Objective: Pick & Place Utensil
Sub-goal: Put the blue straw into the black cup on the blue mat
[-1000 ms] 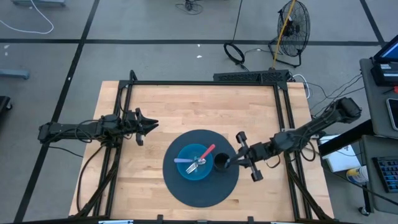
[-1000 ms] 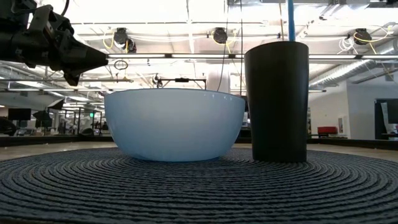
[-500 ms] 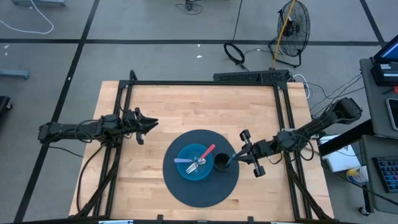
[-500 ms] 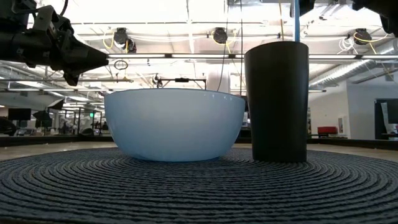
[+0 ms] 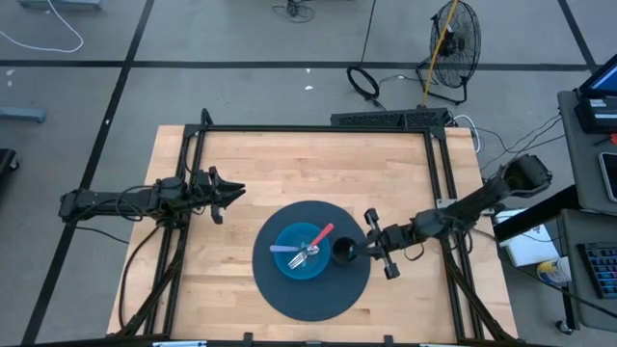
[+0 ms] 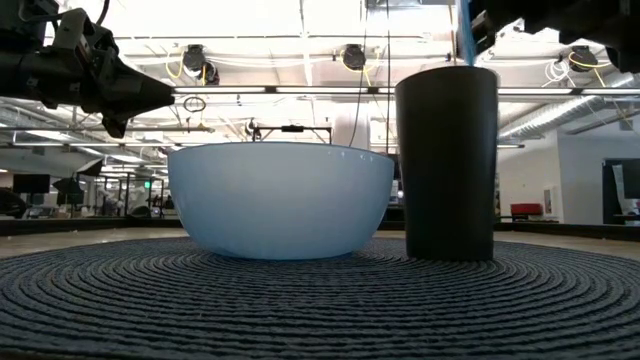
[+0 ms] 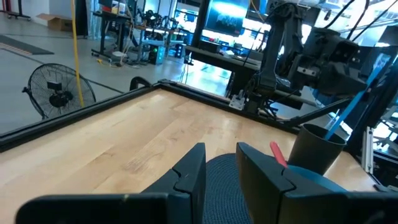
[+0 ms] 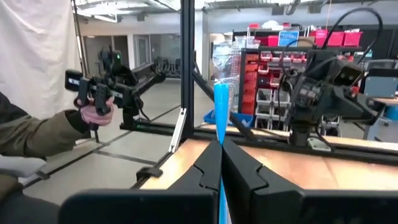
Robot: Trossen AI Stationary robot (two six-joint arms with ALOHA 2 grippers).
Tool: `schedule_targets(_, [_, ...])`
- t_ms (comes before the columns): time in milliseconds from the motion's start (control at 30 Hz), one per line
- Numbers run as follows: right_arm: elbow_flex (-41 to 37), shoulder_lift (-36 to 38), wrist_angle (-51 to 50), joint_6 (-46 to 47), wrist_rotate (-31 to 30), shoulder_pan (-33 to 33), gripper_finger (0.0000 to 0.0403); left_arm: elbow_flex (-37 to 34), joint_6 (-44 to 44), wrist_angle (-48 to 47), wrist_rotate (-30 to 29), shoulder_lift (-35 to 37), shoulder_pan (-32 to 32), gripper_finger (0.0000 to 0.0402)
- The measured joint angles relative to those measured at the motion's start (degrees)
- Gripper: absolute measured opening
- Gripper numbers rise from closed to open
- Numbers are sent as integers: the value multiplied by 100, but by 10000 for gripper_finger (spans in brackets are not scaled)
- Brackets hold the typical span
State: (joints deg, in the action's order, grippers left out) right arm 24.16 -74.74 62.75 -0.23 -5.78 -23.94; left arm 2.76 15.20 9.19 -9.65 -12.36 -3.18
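On a round dark mat (image 5: 313, 289) stand a light-blue bowl (image 5: 301, 254) and, right of it, a black cup (image 5: 342, 253). A red-handled and a purple-handled metal utensil lie in the bowl (image 6: 280, 200). My right gripper (image 5: 361, 249) hangs just right of the cup (image 6: 446, 160), shut on a blue utensil (image 6: 466, 35) whose lower end goes down into the cup's mouth, where it is hidden. My left gripper (image 5: 237, 193) waits open at the table's left, above the wood, with nothing between its fingers (image 7: 193, 171). My right gripper pinches the blue utensil's handle (image 8: 221, 134) between its two fingers, some way below its upper end (image 8: 221, 93). The fingers come nearly level from the table's right and lie across the handle. The utensil (image 7: 348, 109) stands steep and tilted, its lower end inside the cup.
A black frame (image 5: 318, 130) rims the wooden table. Bare wood lies beyond the mat toward the far edge. Off the table stand a fan (image 5: 453, 43) and a person (image 8: 37, 137) holding a hand controller.
My right gripper has sunk toward the cup, still shut on the blue utensil. The utensil has gone lower into the cup, and the gripper now shows at the top of the low view.
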Motion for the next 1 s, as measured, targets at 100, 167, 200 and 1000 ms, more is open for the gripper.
schedule_targets(100, [9, -182, 101, -26, -2, 2, 0, 0, 0, 1, 2, 0, 0, 93])
schedule_targets(167, [15, -279, 118, -68, -6, 2, 0, 0, 2, 2, 2, 0, 0, 93])
schedule_targets(200, [14, -321, 94, -72, -4, 2, 0, 0, 2, 2, 2, 0, -2, 93])
schedule_targets(1000, [7, -146, 220, -164, 439, 522, 0, -2, -3, -15, -97, -1, 0, 93])
